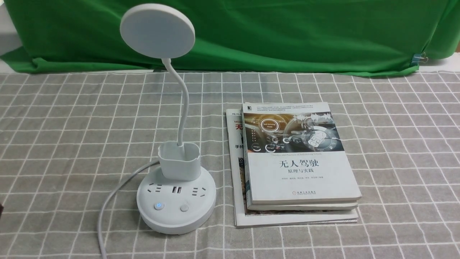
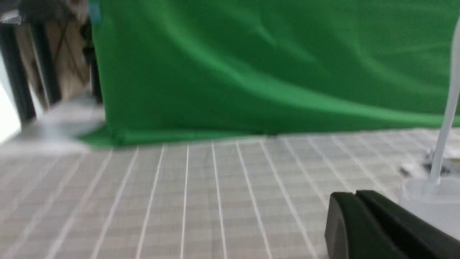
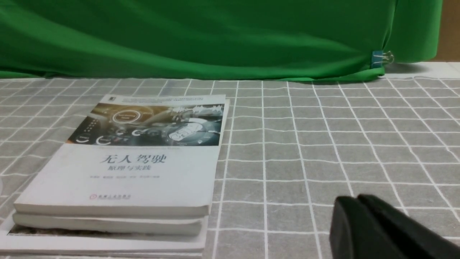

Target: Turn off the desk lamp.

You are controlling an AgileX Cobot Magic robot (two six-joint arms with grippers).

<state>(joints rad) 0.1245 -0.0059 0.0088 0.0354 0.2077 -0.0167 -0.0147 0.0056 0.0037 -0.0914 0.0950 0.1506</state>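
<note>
The white desk lamp [image 1: 176, 194] stands left of centre on the checked cloth. Its flat round head [image 1: 157, 30] sits high on a thin bent neck [image 1: 183, 108] above a small cup holder [image 1: 179, 160]. The round base has sockets and two buttons: the left button [image 1: 159, 206] glows blue, the right button [image 1: 184, 208] is plain. The head does not look lit. Neither gripper shows in the front view. My left gripper [image 2: 356, 194] is shut and empty, well above the cloth, with the lamp's neck [image 2: 445, 118] and cup [image 2: 431, 196] just beyond it. My right gripper [image 3: 358, 197] is shut and empty, to the right of the books.
A stack of books [image 1: 298, 162] lies right of the lamp, also in the right wrist view [image 3: 125, 169]. The lamp's white cord [image 1: 107, 205] runs off the base toward the front left. A green cloth backdrop [image 1: 251, 32] hangs along the table's far edge, held by a binder clip [image 1: 418, 57].
</note>
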